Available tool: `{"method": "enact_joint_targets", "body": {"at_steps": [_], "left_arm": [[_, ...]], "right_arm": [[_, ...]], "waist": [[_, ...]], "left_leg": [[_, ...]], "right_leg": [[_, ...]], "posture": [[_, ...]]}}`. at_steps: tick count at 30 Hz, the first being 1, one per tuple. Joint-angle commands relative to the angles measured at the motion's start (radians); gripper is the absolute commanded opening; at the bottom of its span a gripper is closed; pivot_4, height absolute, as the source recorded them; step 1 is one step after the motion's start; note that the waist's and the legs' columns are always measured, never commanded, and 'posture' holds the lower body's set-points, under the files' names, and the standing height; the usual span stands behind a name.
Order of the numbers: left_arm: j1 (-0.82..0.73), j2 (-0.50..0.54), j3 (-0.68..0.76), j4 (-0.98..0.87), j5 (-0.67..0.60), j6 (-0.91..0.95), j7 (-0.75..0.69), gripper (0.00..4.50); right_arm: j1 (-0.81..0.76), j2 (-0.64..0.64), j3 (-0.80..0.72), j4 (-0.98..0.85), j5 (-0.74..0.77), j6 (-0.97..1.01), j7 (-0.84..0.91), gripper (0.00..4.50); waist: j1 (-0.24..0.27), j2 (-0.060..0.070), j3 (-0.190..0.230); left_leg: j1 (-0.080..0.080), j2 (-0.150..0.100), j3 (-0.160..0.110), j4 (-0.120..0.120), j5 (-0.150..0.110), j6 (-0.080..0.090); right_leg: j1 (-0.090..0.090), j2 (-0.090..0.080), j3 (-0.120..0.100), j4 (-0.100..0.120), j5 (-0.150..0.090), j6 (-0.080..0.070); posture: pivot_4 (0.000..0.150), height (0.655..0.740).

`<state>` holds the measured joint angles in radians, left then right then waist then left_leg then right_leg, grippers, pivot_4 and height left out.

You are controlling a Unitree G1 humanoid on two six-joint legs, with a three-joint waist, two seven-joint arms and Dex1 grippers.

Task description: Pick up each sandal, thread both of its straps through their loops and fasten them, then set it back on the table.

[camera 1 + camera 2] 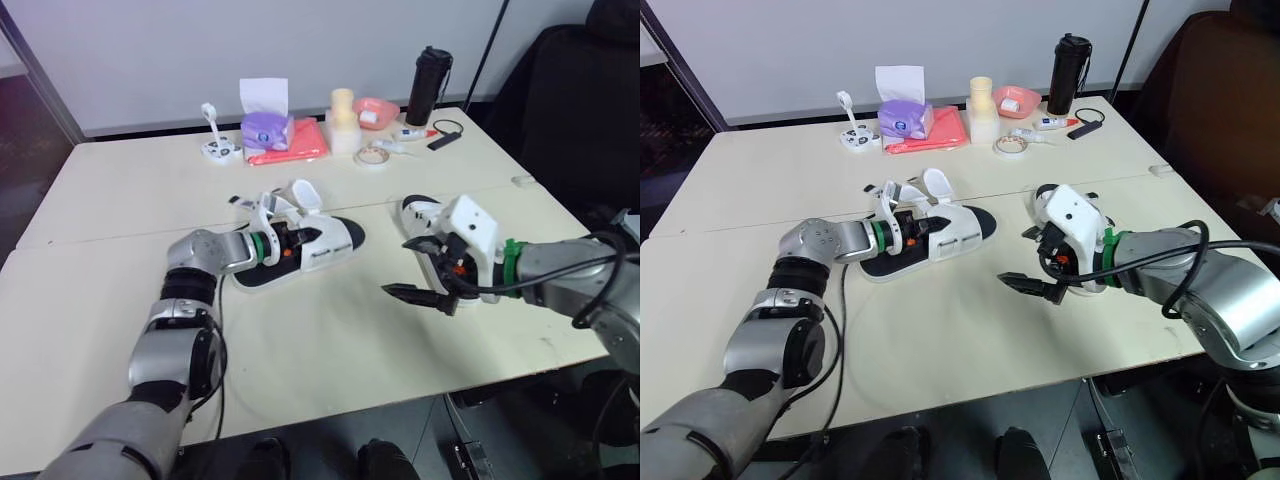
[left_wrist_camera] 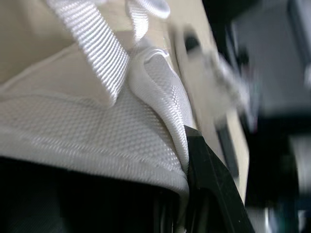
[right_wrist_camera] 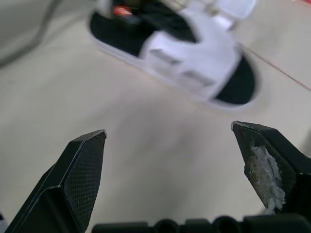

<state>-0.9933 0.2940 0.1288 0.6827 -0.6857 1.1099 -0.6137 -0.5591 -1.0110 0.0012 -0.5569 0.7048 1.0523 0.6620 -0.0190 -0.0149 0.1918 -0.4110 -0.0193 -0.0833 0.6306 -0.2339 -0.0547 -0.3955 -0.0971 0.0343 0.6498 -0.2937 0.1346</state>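
Far edge of the table point(image 1: 120, 200), left to right: tissue box point(image 1: 265, 128), pink cloth point(image 1: 300, 145), tape roll point(image 1: 373, 156), black bottle point(image 1: 428, 85), all well apart from the work. Left arm stretched forward; I read the left gripper point(image 1: 290, 241) as clamped on the white upper of the sandal point(image 1: 325, 245) mid-table. Right gripper point(image 3: 167, 132) hovers low, fingers wide apart, its wrist partly hiding the second sandal point(image 1: 418, 212).
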Motion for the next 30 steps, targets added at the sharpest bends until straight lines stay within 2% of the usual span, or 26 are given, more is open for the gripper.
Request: {"method": "enact_joint_targets", "body": {"at_steps": [1, 7, 14, 21, 24, 30], "left_arm": [[0.048, 0.059, -0.116, -0.141, 0.005, 0.086, -0.157, 0.01], [0.17, 0.126, -0.179, -0.349, -0.075, 0.235, -0.298, 0.01], [0.215, 0.104, -0.083, -0.418, -0.144, 0.377, -0.264, 0.01], [0.202, 0.016, 0.071, -0.404, -0.15, 0.483, -0.131, 0.01], [0.202, -0.053, 0.174, -0.371, -0.119, 0.504, 0.017, 0.01], [0.284, -0.123, 0.247, -0.449, -0.189, 0.505, 0.181, 0.01]], "right_arm": [[0.01, -0.042, -0.052, 0.009, -0.037, -0.047, 0.036, 4.5], [0.025, -0.065, -0.068, 0.022, -0.064, -0.069, 0.07, 4.5], [0.025, -0.049, -0.058, 0.014, -0.072, -0.066, 0.078, 4.5], [0.031, -0.039, -0.057, 0.005, -0.073, -0.058, 0.075, 4.5], [0.035, -0.037, -0.059, 0.001, -0.072, -0.054, 0.073, 4.5], [0.044, -0.028, -0.058, -0.009, -0.071, -0.046, 0.066, 4.5]], "waist": [[0.001, 0.0, 0.0], [0.002, 0.0, 0.0], [0.004, 0.0, 0.0], [0.005, 0.0, 0.0], [0.006, 0.0, 0.0], [0.005, 0.001, 0.0]], "left_leg": [[0.0, 0.0, 0.0, 0.0, 0.0, 0.0], [0.0, 0.0, 0.0, 0.0, 0.0, 0.0], [0.0, 0.0, 0.0, 0.001, 0.0, 0.0], [0.0, 0.0, 0.0, 0.001, 0.0, 0.0], [0.0, 0.0, 0.0, 0.001, 0.0, 0.0], [0.001, 0.0, 0.0, 0.001, 0.0, 0.0]], "right_leg": [[0.0, 0.0, 0.0, 0.0, 0.0, 0.0], [0.0, 0.0, 0.0, 0.0, 0.0, 0.0], [0.001, 0.0, 0.001, 0.0, 0.0, 0.0], [0.001, 0.0, 0.001, 0.0, 0.0, 0.0], [0.001, 0.0, 0.0, 0.0, 0.0, 0.0], [0.001, 0.0, 0.001, 0.001, 0.0, 0.0]], "posture": [[0.15, 0.74], [0.15, 0.74], [0.15, 0.74], [0.15, 0.74], [0.15, 0.74], [0.15, 0.74]]}}
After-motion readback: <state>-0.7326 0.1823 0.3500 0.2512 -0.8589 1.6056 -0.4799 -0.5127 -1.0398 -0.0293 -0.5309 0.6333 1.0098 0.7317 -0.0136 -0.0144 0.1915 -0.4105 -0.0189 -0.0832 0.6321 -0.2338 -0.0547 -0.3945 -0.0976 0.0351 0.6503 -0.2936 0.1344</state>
